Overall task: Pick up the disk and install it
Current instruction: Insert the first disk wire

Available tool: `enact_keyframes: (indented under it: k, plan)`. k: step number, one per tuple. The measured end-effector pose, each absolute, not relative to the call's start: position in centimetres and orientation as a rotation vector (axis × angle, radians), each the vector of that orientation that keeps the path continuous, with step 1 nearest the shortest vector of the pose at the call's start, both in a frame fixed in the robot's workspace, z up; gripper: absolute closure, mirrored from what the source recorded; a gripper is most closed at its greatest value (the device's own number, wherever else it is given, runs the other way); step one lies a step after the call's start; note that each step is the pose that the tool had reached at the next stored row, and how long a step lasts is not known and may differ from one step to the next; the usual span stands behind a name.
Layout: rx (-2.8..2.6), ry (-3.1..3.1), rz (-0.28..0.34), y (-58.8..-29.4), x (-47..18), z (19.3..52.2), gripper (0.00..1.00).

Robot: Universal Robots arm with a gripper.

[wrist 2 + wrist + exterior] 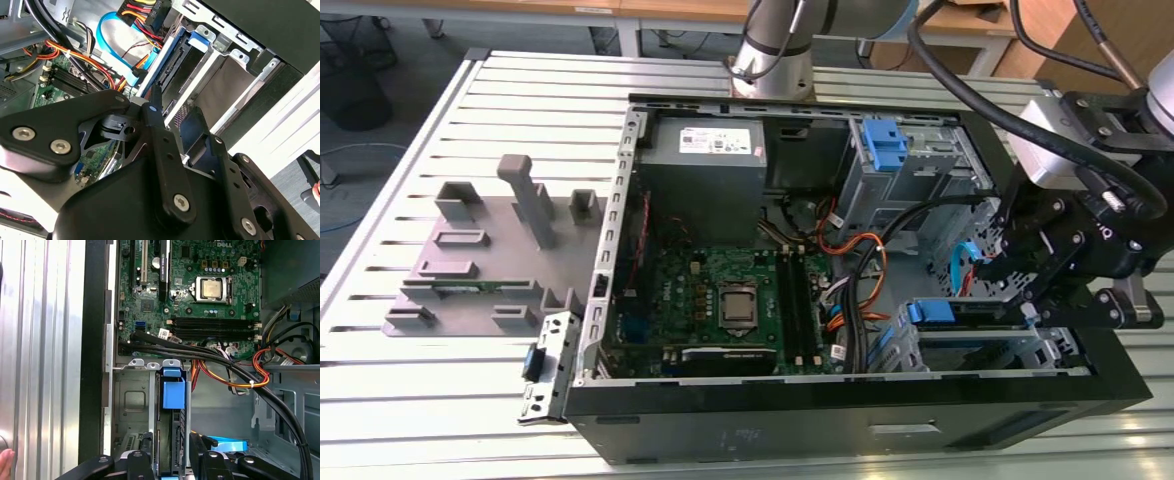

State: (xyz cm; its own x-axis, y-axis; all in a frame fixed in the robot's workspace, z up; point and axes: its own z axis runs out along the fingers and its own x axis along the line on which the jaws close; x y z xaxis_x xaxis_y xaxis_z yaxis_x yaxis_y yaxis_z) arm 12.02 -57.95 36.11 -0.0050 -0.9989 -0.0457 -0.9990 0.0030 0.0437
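Okay, closest to my wrist cameras the gripper sits low over the drive cage in a corner of the open computer case, straddling the near edge of the disk. Whether it is clamped on the drive or standing loose around it, I cannot tell from my feeds. The disk stands on edge inside the cage's slot, between the metal walls, with its blue rail tab at the end toward the motherboard. Just past the cage a bundle of black cables crosses the board's edge, and orange and yellow wires loop beside it. Beyond them I see the memory slots and then the processor socket. In the exterior view the power supply lies against the case wall farthest from that camera, near another metal bay with a blue latch. Outside the case, on the exterior view's left, the grey plastic stand rests on the slatted metal table, well apart from the gripper.
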Motion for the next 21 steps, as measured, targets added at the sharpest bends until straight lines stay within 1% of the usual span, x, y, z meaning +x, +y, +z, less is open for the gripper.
enact_keyframes:
  k: [21]
  plan:
    - [-2.215, 2.224, 0.099, -58.0, 12.0, 37.3, 0.58]
